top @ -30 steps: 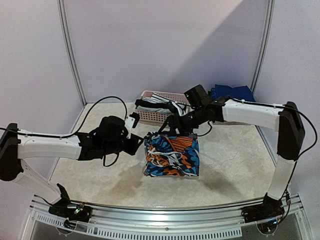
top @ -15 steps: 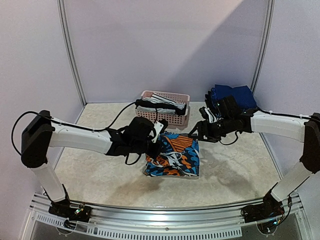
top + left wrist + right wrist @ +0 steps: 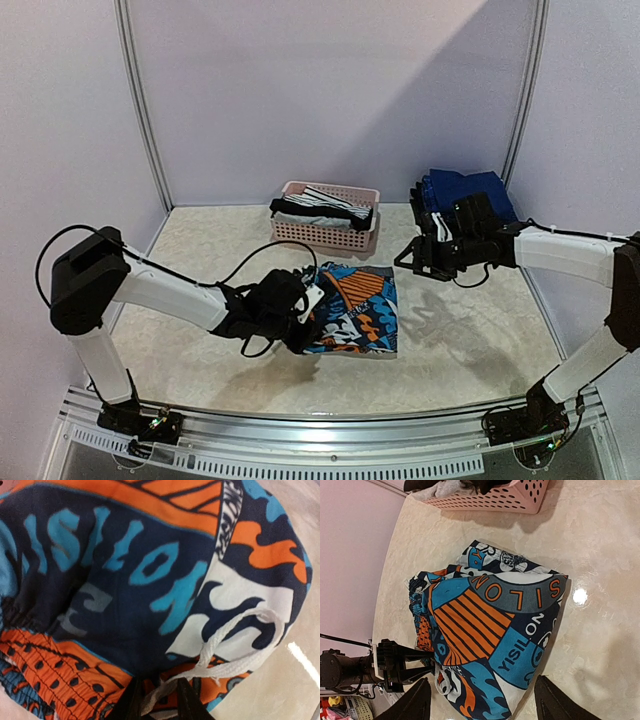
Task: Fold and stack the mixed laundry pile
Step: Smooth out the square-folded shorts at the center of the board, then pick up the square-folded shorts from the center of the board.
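The orange-blue-black-white patterned garment (image 3: 355,308) lies folded in the middle of the table, and it fills the left wrist view (image 3: 150,570). My left gripper (image 3: 305,312) is at its left edge. Its jaws (image 3: 159,692) are still partly open at a fold of the fabric and the white drawstring (image 3: 235,640). My right gripper (image 3: 415,255) hangs open above the table, right of the garment and apart from it. In the right wrist view its open fingers (image 3: 484,680) frame the garment (image 3: 495,630) from above, with nothing between them.
A pale pink basket (image 3: 330,238) holding black-and-white striped pieces (image 3: 320,205) stands behind the garment. A navy folded stack (image 3: 465,190) sits at the back right, behind the right arm. White frame posts run along both sides.
My left gripper slid nearer along the garment's left edge and closed a little. My right arm drew back to the right, away from the garment's far corner.
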Robot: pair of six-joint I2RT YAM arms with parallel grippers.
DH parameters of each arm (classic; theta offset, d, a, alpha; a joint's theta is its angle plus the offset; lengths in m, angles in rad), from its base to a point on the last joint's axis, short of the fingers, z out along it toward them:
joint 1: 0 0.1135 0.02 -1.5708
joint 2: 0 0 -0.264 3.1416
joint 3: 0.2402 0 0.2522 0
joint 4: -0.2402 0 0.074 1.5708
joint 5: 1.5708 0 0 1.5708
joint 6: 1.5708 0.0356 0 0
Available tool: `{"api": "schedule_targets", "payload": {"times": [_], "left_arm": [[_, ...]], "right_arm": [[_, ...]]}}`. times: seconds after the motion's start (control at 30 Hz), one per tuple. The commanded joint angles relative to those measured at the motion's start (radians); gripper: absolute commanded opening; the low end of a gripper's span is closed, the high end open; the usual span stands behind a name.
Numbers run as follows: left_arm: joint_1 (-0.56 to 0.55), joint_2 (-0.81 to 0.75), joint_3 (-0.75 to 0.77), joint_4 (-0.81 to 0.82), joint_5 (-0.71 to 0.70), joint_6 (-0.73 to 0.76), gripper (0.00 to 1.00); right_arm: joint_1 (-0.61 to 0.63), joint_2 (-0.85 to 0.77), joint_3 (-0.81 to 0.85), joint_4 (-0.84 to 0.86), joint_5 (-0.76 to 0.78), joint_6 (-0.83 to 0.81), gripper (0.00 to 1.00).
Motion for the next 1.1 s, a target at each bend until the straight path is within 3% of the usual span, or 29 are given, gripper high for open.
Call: {"api": "schedule_targets", "payload": {"times": [0.0,0.4,0.87,1.07], "left_arm": [[-0.009,-0.045,-0.052,0.007,-0.027,-0.008,0.25],[-0.096,-0.084,0.107,-0.078,-0.13,0.107,0.27],[-0.251,0.107,0.406,-0.189,-0.324,0.332,0.65],[-0.257,0.154,0.405,-0.104,-0.278,0.347,0.71]], "right_arm": [[-0.004,0.013,-0.019,0.026,-0.012,0.003,0.72],[-0.025,-0.039,-0.134,0.083,-0.011,0.025,0.78],[-0.134,-0.214,-0.315,0.122,0.08,0.071,0.87],[-0.187,-0.287,-0.372,0.143,0.11,0.095,0.94]]}}
